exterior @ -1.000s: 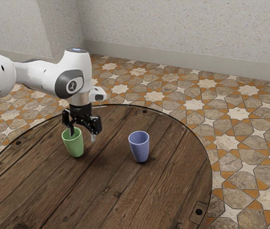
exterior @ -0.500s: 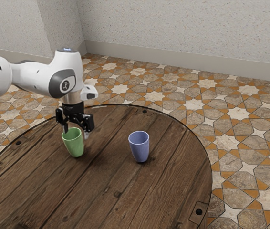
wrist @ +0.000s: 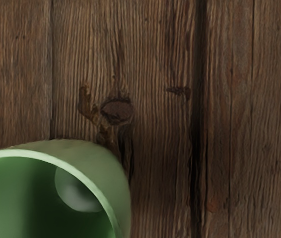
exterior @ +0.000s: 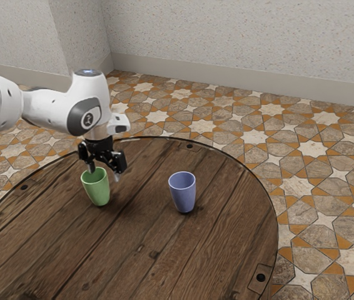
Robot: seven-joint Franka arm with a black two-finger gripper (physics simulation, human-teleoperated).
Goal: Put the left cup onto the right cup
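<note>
The green cup (exterior: 96, 186) stands upright on the round wooden table (exterior: 164, 250), toward the exterior view's left. The blue-violet cup (exterior: 182, 191) stands upright to its right, well apart. My gripper (exterior: 104, 171) hangs right over the green cup's far right rim, open. One finger dips toward the cup's mouth, the other sits outside its wall. In the wrist view the green cup's rim and hollow (wrist: 56, 193) lie just under my hand, over the dark planks (wrist: 180, 99).
The table's curved edge (exterior: 271, 206) runs close behind and to the right of the blue-violet cup. Tiled floor (exterior: 302, 144) lies beyond it. Bare planks stretch between the two cups and toward the front.
My hand drifted left from the cup's right side, then came back right and slightly down over its rim. Both cups stayed where they were.
</note>
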